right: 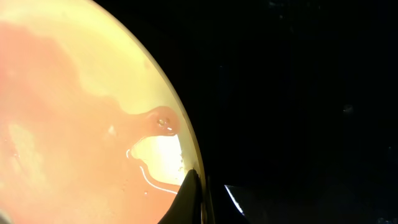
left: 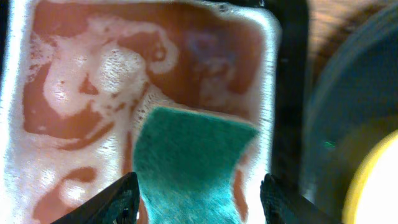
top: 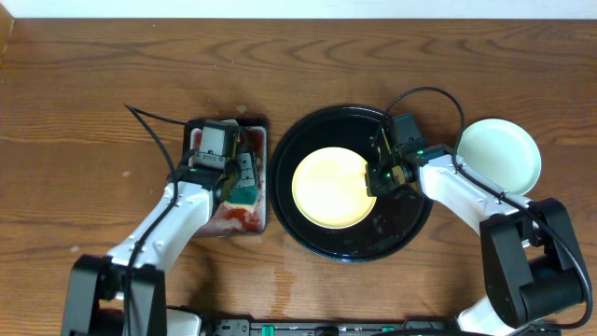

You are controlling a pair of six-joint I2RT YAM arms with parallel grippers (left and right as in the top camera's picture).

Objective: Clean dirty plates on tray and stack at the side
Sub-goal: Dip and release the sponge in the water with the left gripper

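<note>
Yellow plate [top: 331, 187], filmy with watery red sauce, sits mid black tray [top: 410, 229]; right gripper [top: 378, 177] pressed together at its right rim. Left gripper [left: 199, 199] spread around green sponge [left: 186, 162], off left.

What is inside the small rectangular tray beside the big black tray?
The small rectangular tray holds foamy reddish liquid and a green sponge, which lies between the fingers of the open left gripper. The tray floor under the sponge is covered and cannot be seen.

From the near edge of the table [top: 84, 84] the left arm [top: 175, 217] reaches forward, left gripper [left: 198, 198] spread wide; the right arm [top: 462, 187] angles inward, right gripper [right: 194, 190] pinched closed.
</note>
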